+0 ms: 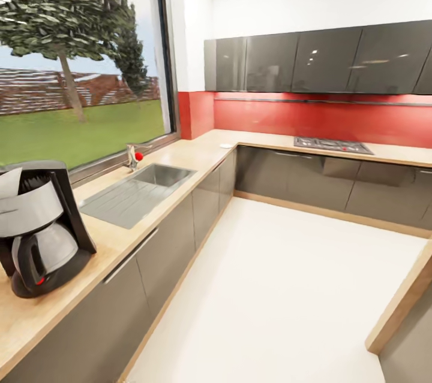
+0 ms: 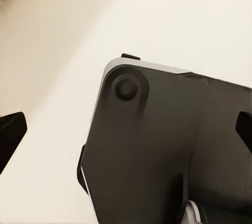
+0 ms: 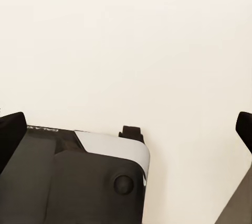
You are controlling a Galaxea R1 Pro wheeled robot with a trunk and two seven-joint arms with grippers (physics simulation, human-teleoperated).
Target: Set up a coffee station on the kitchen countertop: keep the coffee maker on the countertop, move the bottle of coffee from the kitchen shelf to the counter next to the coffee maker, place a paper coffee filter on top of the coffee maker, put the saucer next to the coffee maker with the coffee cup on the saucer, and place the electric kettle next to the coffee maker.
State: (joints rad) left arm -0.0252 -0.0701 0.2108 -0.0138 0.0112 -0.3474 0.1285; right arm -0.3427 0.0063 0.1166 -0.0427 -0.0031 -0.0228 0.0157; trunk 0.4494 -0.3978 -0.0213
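We see the coffee maker (image 1: 41, 228) on the kitchen countertop (image 1: 180, 158), a white paper coffee filter (image 1: 11, 182) already on its top. Nothing else stands beside it yet. Both grippers (image 2: 126, 132) (image 3: 126, 132) are spread wide, empty.

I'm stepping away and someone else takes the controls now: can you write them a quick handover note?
Left gripper and right gripper: fingertips wide apart, both open and empty, hanging over the pale floor.
The coffee maker stands on the kitchen countertop, beside the sink. A white cone, likely the paper coffee filter, sits at its top.
Left: bottle of coffee, saucer, cup and kettle to fetch.
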